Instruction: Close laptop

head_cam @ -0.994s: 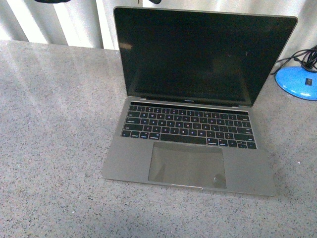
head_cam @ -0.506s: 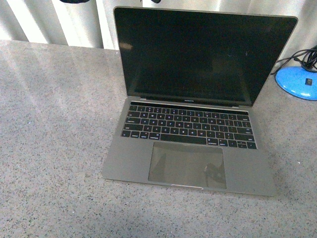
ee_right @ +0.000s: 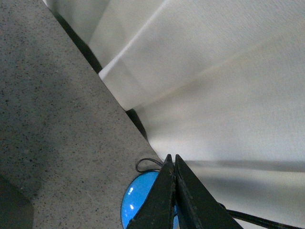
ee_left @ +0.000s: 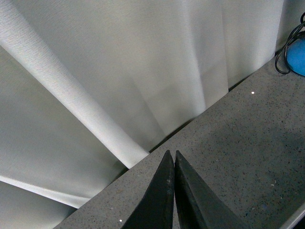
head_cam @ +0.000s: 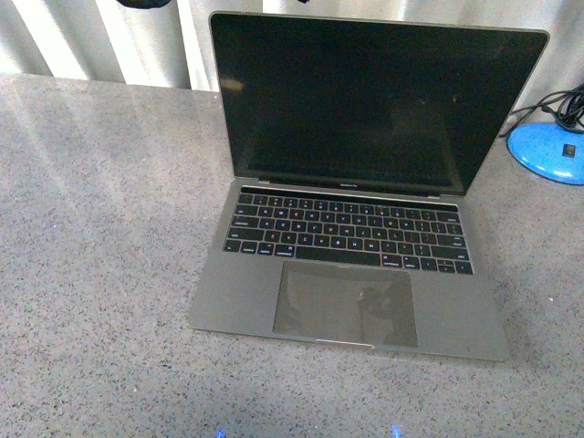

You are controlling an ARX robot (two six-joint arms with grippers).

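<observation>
Open laptop (head_cam: 351,274), lid raised and screen dark, flat on the speckled counter (head_cam: 100,274) at centre. Off its right rear corner, a blue disc (head_cam: 547,151) with black cable; white curtain (head_cam: 119,41) behind. Left fingers (ee_left: 161,195) pressed together over the counter by the curtain; right fingers (ee_right: 162,202) likewise tight together, over the disc.

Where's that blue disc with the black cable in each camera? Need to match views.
Front view: blue disc at the right edge, beside the laptop screen.
Left wrist view: blue disc far beyond the left gripper, against the curtain, cut off.
Right wrist view: blue disc just beyond the right gripper, partly hidden.
Shared landmark: the white curtain behind the table.
</observation>
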